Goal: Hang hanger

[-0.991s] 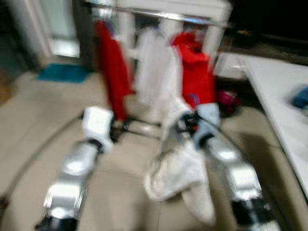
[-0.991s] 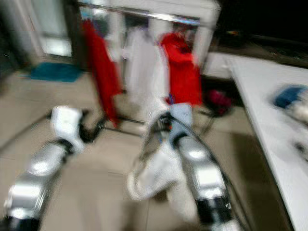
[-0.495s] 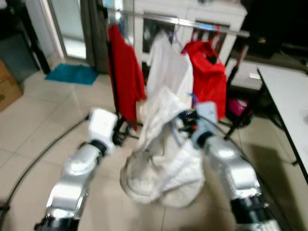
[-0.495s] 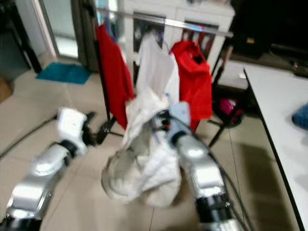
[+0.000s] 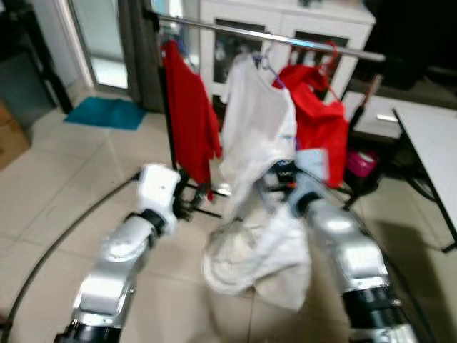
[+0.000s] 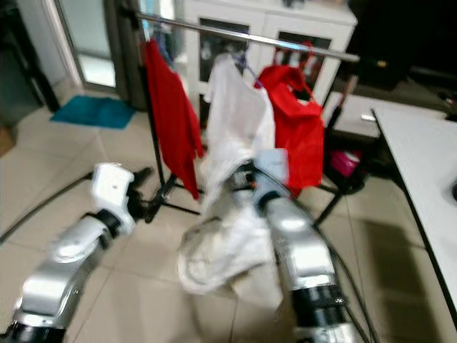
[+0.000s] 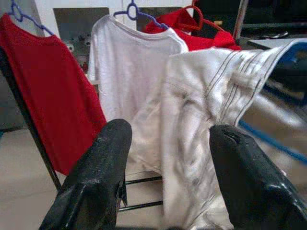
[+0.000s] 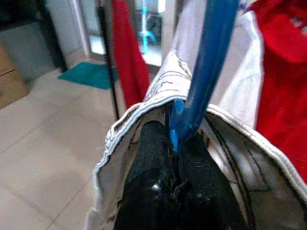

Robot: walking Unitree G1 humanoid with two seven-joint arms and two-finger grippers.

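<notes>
A: In the head views, what is the robot doing?
B: It carries a white garment (image 5: 260, 246) toward the far rail (image 5: 271, 34), between the red shirt (image 5: 189, 118) and white shirt (image 5: 260, 125).
A: And the left wrist view?
B: The left claw (image 7: 165, 158) is wide open, holding nothing.
A: The right wrist view?
B: The right claw (image 8: 172, 143) pinches the blue hanger (image 8: 206, 62) tight. I think it must lift next and hook the rail.

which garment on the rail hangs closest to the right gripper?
The white shirt in the middle of the rail. The right gripper, shut on the blue hanger, sits just below it; the two red garments hang on either side.
</notes>
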